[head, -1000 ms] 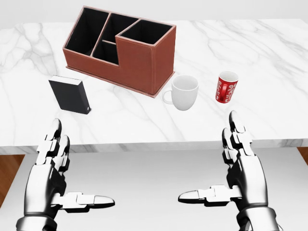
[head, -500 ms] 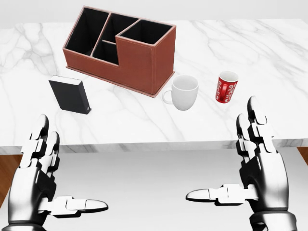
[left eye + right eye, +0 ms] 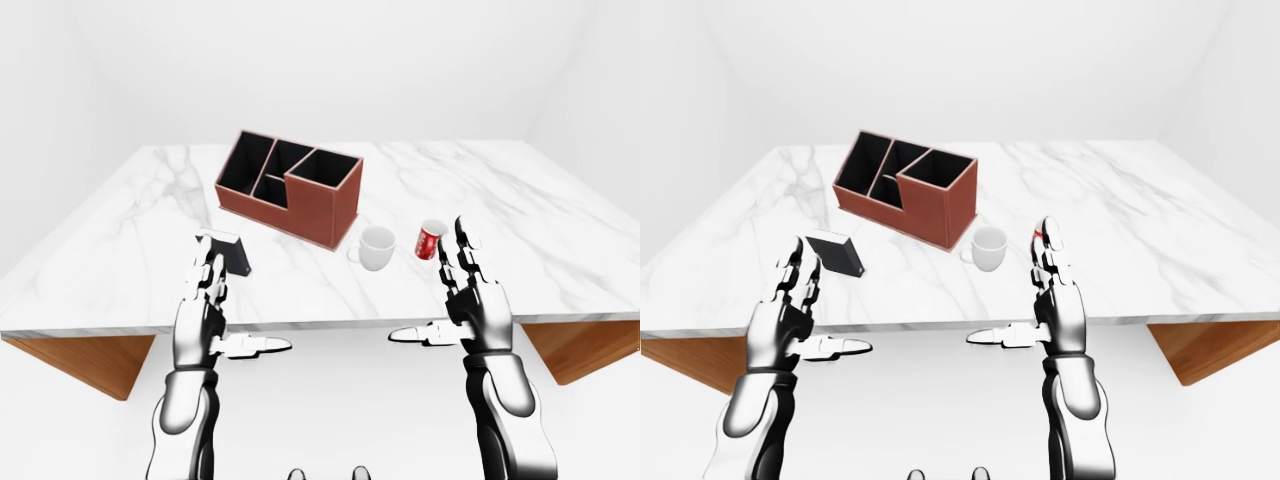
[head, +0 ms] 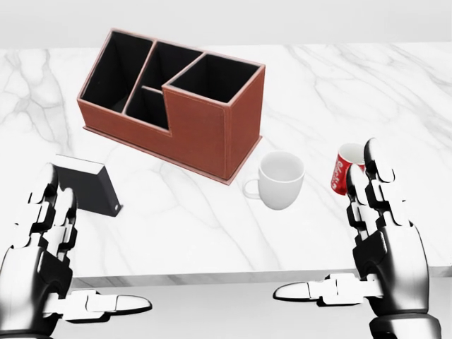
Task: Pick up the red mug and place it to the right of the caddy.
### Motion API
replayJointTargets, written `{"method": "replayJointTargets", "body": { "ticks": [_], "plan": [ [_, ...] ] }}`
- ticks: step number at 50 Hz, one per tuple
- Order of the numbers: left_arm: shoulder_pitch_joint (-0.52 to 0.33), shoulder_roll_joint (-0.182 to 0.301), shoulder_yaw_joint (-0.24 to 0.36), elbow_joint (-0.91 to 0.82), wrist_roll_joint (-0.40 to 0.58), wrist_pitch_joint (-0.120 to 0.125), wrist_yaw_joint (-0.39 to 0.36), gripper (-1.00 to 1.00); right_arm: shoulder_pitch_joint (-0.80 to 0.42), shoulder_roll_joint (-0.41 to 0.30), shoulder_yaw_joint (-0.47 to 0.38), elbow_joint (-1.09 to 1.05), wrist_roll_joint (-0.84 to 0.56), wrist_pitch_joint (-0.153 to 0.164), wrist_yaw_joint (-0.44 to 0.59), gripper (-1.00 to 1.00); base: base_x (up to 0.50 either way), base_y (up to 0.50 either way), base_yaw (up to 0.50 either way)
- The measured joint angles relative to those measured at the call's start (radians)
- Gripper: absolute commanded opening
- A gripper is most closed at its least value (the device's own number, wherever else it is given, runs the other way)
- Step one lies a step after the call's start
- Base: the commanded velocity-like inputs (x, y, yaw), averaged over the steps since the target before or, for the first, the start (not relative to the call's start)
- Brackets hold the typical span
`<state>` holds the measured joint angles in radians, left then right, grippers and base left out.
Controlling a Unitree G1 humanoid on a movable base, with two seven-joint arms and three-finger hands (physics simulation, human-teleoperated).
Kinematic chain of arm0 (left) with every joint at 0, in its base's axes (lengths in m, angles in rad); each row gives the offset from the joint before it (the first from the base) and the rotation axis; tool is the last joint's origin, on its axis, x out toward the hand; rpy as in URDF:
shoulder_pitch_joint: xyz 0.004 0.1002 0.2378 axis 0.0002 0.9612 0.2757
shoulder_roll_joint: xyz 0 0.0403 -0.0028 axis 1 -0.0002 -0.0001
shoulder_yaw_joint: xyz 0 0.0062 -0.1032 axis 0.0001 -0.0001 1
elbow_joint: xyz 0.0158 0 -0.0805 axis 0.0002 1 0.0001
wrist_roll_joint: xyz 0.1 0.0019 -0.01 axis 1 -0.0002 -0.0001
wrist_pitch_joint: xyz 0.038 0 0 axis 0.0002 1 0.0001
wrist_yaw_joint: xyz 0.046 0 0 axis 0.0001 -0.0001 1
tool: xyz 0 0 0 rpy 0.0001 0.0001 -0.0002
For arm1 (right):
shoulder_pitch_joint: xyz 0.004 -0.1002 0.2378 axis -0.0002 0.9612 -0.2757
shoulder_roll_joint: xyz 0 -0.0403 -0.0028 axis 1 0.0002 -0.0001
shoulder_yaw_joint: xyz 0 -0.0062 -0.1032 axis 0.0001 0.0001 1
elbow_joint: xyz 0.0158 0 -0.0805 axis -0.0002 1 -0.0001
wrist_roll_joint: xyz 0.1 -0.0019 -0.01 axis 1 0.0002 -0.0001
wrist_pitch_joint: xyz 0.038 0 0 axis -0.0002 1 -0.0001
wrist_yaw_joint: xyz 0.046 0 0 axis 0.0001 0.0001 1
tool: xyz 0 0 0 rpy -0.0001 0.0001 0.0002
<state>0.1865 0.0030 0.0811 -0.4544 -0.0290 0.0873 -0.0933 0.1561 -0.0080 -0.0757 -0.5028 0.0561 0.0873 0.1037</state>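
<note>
r hand (image 3: 1060, 300) open, hiding red mug (image 3: 1038, 235)

1. Bright, even, shadowless simulator light throughout; white walls nearly washed out.
2. Sharp everywhere, no blur, no edge distortion.
3. Soft gloss on the white marble tabletop (image 4: 212, 226); crisp highlights on the chrome right hand (image 4: 385, 261).

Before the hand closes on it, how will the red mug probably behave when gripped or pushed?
The red mug looks rigid and glossy, so the fingers may slip. It stands upright and narrow, so a push by the right hand could tip it. Probably light.
</note>
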Motion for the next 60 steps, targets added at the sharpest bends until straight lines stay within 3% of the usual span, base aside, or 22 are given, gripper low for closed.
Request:
{"method": "replayJointTargets", "body": {
  "ticks": [60],
  "plan": [
    [0.046, -0.011, 0.002, -0.128, 0.0, 0.0, -0.018, 1.0, 0.016, 0.003, -0.001, -0.033, 0.01, 0.0, 0.023, 1.0, 0.5, 0.0, 0.0]
  ]
}}
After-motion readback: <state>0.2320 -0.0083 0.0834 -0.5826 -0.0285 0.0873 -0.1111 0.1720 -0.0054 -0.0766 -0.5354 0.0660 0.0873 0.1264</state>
